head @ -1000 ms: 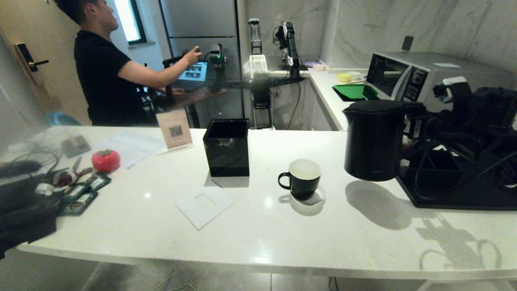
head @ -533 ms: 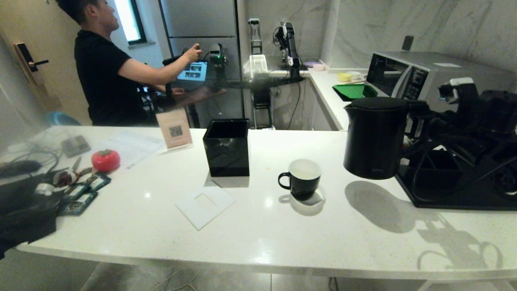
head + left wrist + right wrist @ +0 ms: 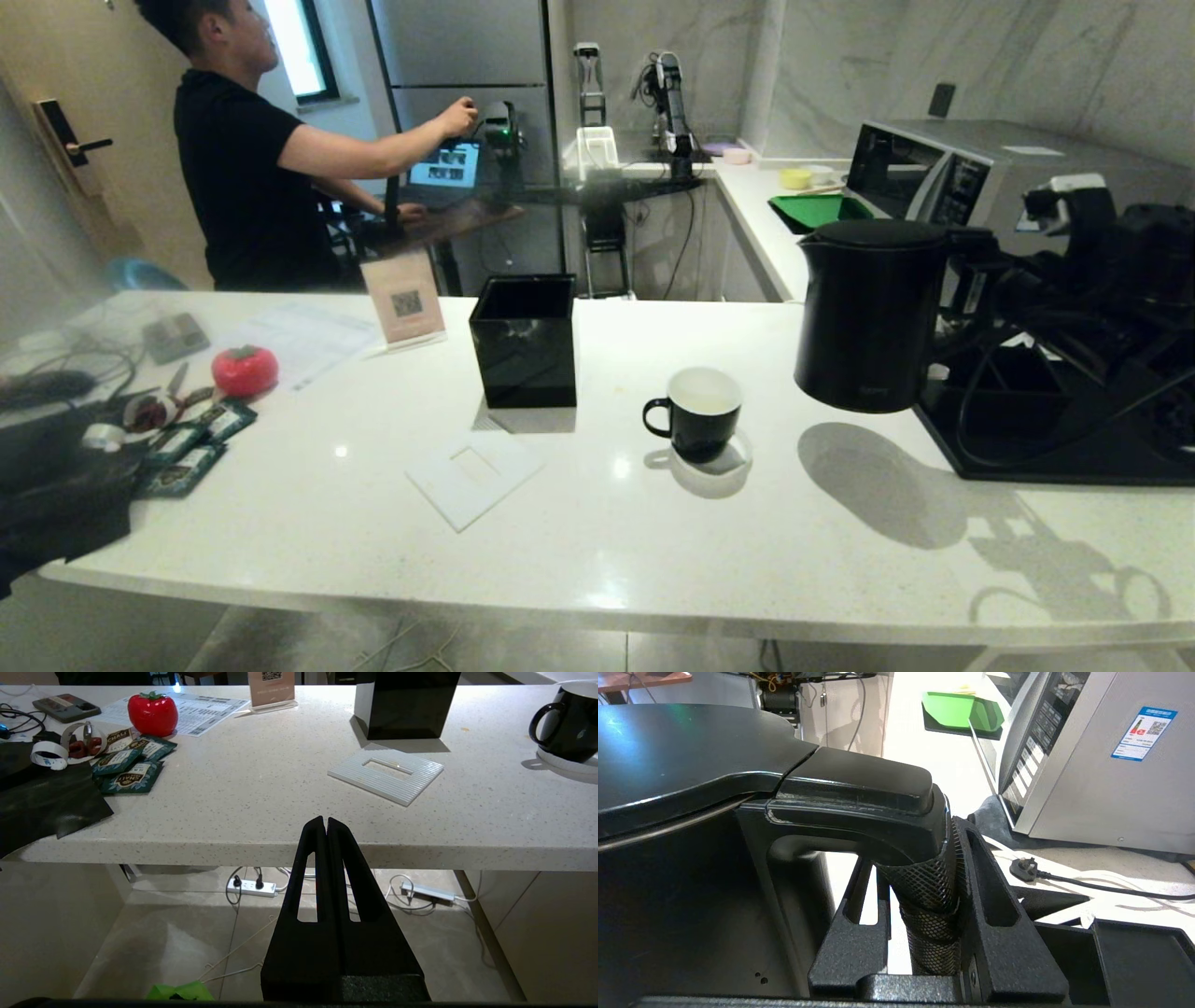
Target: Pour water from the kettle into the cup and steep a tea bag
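While the right gripper [image 3: 924, 933] is clamping its jaws on the textured handle of the kettle [image 3: 868, 317], the kettle is hanging upright, clear of the countertop [image 3: 653, 560], near the right end and casting a shadow on the surface below. Its spout is pointing toward the cup [image 3: 700, 411], which is standing on a pale coaster just beside the kettle, toward the counter's middle, its handle turned away from the kettle.

The left gripper [image 3: 326, 823] is waiting with its fingers pressed together and holding nothing, in front of the counter's near edge.

A black square box [image 3: 525, 338] is sitting behind the cup toward the far edge, and a white ribbed plate [image 3: 474, 476] is lying in front of that box. Dark foil sachets [image 3: 187, 448] and a red tomato-shaped object [image 3: 245, 370] are lying near the left end. A black tray [image 3: 1055, 448] is lying at the right end, behind the arm. The foil sachets are wrapped tea bags.

As a judgement, the kettle is rigid and probably heavy if filled, so the loop handle, taken high and near the body as here, is offering the firmest hold; its knurled sleeve should be resisting slip when tilting. The glossy cup is likely light and easily nudged, so the spout should be staying clear of its rim.

A person [image 3: 243, 168] is working at a screen beyond the counter.
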